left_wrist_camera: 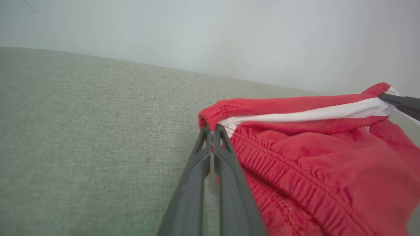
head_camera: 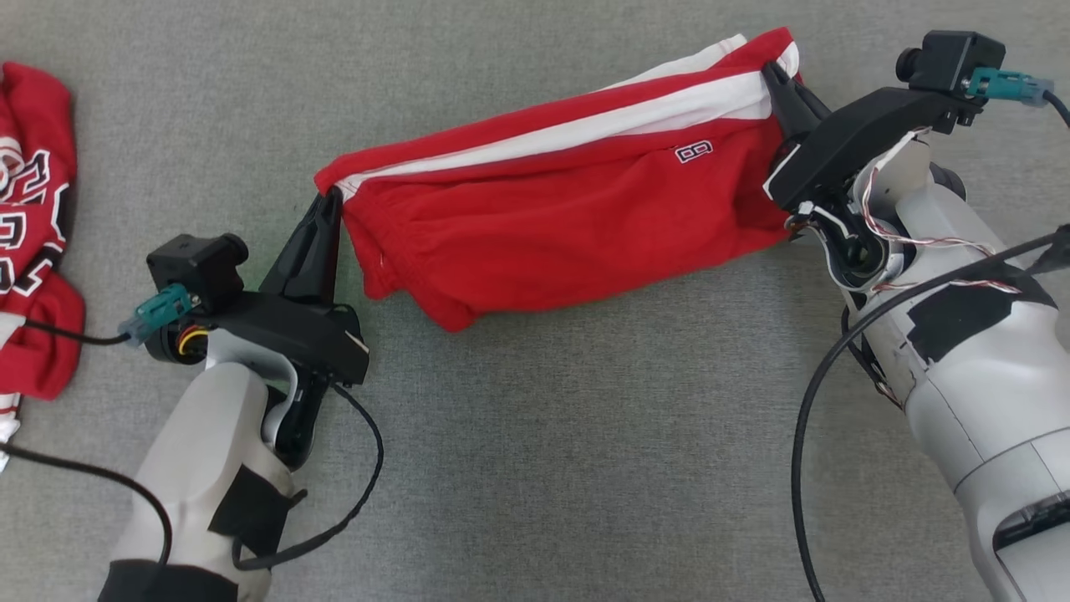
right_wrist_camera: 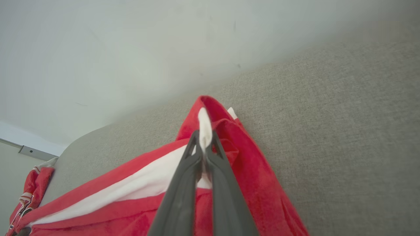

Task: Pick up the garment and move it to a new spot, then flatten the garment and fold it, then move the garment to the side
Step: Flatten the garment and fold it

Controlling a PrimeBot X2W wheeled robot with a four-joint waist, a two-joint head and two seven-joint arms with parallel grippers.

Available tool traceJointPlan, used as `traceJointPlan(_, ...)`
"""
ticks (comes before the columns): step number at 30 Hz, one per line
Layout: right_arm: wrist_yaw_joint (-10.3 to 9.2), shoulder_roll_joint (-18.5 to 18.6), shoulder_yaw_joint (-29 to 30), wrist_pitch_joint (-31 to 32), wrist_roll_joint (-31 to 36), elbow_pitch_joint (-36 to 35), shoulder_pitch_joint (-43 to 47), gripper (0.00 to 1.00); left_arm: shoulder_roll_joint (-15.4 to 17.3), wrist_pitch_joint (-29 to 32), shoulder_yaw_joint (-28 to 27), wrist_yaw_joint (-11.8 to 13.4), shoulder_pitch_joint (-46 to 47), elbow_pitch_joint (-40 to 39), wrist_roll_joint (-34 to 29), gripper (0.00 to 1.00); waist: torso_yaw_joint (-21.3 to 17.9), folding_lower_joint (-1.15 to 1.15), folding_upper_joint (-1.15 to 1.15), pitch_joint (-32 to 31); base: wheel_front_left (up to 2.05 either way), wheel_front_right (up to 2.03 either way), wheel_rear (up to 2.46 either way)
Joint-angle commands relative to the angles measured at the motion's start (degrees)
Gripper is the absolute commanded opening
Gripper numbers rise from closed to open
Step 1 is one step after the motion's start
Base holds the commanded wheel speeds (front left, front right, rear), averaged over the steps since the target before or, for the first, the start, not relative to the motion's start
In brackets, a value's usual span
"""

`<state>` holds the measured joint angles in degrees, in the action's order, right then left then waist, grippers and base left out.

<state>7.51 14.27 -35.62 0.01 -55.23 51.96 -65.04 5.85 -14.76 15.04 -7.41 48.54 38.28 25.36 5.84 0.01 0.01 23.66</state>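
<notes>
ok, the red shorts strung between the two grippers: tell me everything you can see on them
The red shorts look like soft knit fabric, with a white side stripe along the top edge, a small white logo and a gathered elastic waistband. They hang stretched sideways and bunched in folds. The left gripper is shut on the waistband end and the right gripper on the hem end. The lower edge sags toward the grey fabric surface; contact is unclear.
</notes>
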Motion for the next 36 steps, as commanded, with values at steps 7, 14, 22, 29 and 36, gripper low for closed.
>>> traceJointPlan(7, -0.03, -0.89, -2.93, -2.86, -0.80, 3.37, -2.88, 1.00, -0.44, -0.42, 0.87, -0.03, 2.62, 1.65, 0.40, 0.50, 0.76, -0.01, -0.01, 1.51, 0.00, 0.00, 0.00)
traceJointPlan(14, -0.03, 0.79, -6.24, -5.24, -2.87, 2.33, -2.04, 1.00, -0.07, -0.43, -1.17, -0.01, -0.02, -0.83, -1.34, 1.00, -0.21, -0.01, -0.01, 0.06, 0.00, 0.00, 0.00)
traceJointPlan(22, -0.03, 5.00, -10.87, -9.32, -4.04, -0.90, 3.08, 1.00, -0.36, -0.31, -6.30, -0.01, -7.19, -8.53, -4.68, 1.00, -1.06, -0.01, -0.01, -3.56, 0.00, 0.00, 0.00)
traceJointPlan(29, -0.03, 7.96, -14.43, -12.50, -4.69, -3.33, 9.19, 1.00, -1.14, -0.31, -10.26, 0.87, -16.19, -17.83, -9.99, 1.00, -1.85, -0.01, -0.01, -6.95, 0.00, 0.00, 0.00)
traceJointPlan(36, -0.03, 8.91, -15.23, -13.80, -5.96, -3.51, 12.88, 1.00, -1.96, -0.31, -11.86, 2.42, -24.46, -25.77, -14.81, 1.00, -2.11, -0.01, -0.01, -8.66, 0.00, 0.00, 0.00)
